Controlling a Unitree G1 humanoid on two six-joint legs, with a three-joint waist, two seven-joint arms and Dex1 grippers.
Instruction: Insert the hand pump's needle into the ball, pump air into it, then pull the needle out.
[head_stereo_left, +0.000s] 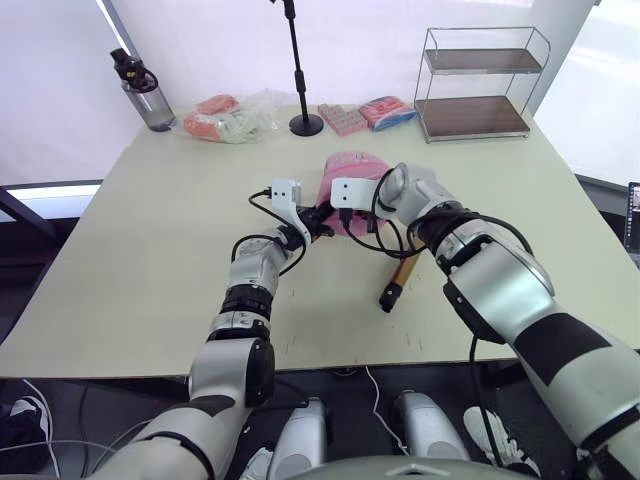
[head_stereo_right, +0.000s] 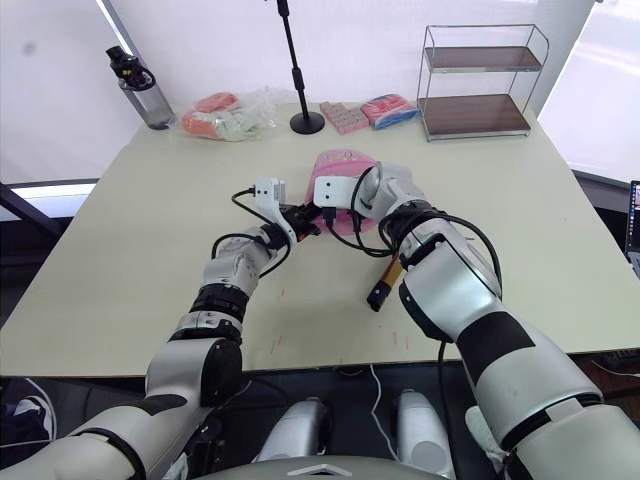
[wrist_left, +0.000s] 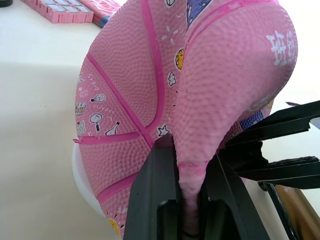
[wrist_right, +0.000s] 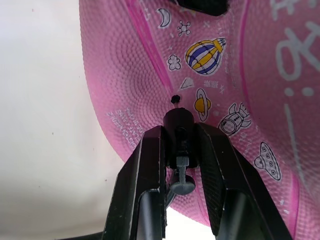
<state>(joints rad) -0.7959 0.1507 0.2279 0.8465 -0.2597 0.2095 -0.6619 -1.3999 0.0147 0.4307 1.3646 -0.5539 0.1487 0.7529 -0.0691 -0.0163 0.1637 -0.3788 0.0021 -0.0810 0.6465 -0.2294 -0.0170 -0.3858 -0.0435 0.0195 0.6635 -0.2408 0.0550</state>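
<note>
The saggy pink ball (head_stereo_left: 352, 168) lies at the table's middle, its printed skin close up in the wrist views (wrist_left: 150, 85). My left gripper (wrist_left: 187, 150) is shut on a fold of the ball at its near-left side (head_stereo_left: 314, 226). My right gripper (wrist_right: 179, 127) is shut on the black fitting (wrist_right: 179, 119) at the hose tip, right against the ball just below its small valve hole (wrist_right: 174, 98). The needle itself is hidden. The hand pump (head_stereo_left: 402, 272), with its gold barrel, lies on the table under my right forearm.
A black stand pole (head_stereo_left: 297, 70) rises behind the ball. Pink packets (head_stereo_left: 343, 118), a plastic bag of items (head_stereo_left: 232, 117) and a water bottle (head_stereo_left: 146, 95) line the far edge. A wire shelf rack (head_stereo_left: 480, 85) stands at the far right.
</note>
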